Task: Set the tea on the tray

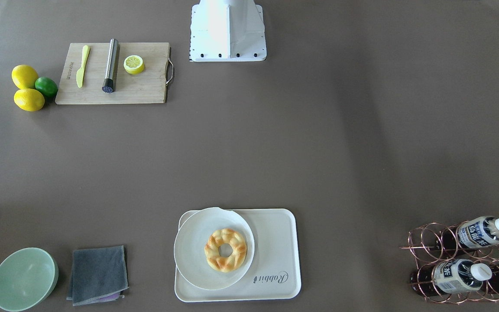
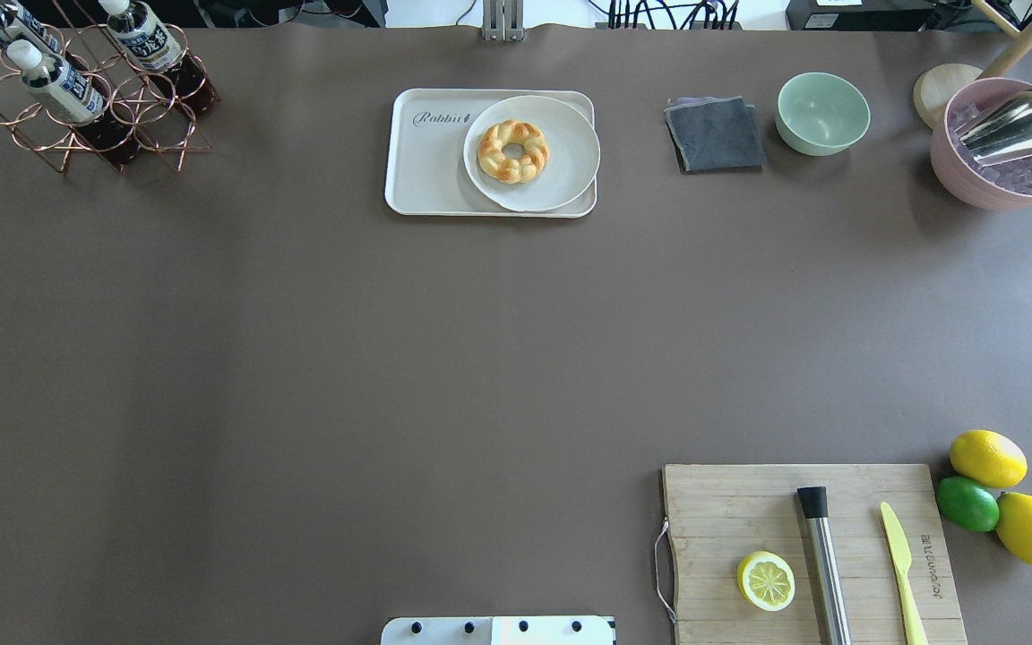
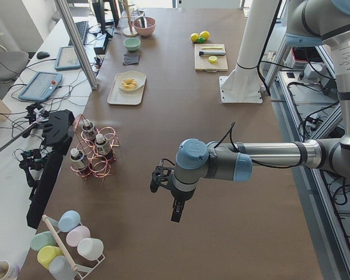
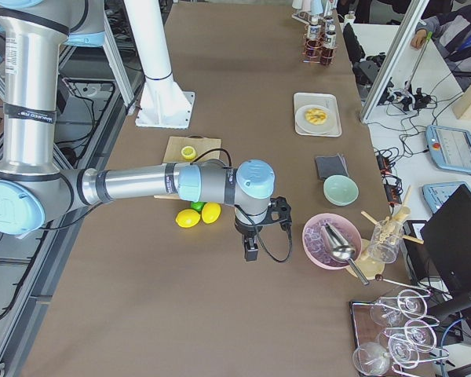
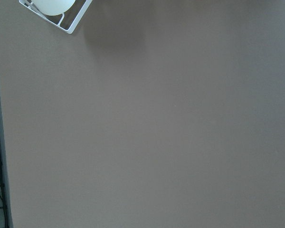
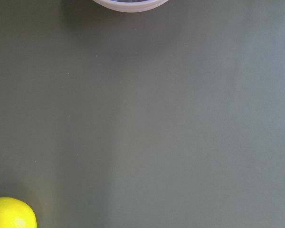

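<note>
Three tea bottles [image 1: 485,232] lie in a copper wire rack [image 1: 422,242] at the table's far left corner; they also show in the overhead view [image 2: 59,85]. The cream tray [image 1: 275,255] lies at the far middle of the table, also in the overhead view [image 2: 426,161]. It carries a round white plate [image 2: 561,170] with a braided pastry ring [image 2: 512,150]. My left gripper [image 3: 176,213] shows only in the left side view, above bare table and right of the rack. My right gripper [image 4: 251,250] shows only in the right side view, near the lemons. The left one is open; I cannot tell if the right one is.
A grey cloth [image 2: 715,134], a green bowl [image 2: 822,113] and a pink ice bowl with a metal scoop [image 2: 1009,148] stand at the far right. A cutting board [image 2: 749,511] with a lemon half, metal tube and yellow knife lies near right, beside two lemons and a lime [image 2: 967,503].
</note>
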Motion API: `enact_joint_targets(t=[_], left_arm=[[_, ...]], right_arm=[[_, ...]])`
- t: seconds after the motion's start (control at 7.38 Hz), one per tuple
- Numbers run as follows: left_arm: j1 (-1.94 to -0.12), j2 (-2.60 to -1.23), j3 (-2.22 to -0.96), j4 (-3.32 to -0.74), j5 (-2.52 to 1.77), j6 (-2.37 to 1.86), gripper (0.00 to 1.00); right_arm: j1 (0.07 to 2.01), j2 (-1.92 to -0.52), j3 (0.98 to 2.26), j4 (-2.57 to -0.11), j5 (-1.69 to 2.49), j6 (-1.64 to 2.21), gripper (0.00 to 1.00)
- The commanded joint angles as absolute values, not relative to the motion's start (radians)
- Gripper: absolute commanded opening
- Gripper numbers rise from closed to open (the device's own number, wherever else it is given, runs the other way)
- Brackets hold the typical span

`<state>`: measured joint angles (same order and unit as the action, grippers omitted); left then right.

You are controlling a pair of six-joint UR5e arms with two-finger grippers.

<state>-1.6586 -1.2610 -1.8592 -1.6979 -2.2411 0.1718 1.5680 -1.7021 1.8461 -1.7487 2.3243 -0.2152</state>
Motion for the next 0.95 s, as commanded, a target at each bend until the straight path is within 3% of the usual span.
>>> enact_joint_targets(t=[0.0,0.81], left_arm=[[-1.658,-1.261,-1.856,-1.698,-2.24,0.172,0.98],[-1.652,-1.267,-1.859,-1.724,-2.249,0.158,0.98]], right_arm=[[1.568,-1.701,1.845,-1.746,2.319,-0.207,1.0],[1.568,-1.71,1.844,-1.74,2.307,-0.236,1.0]])
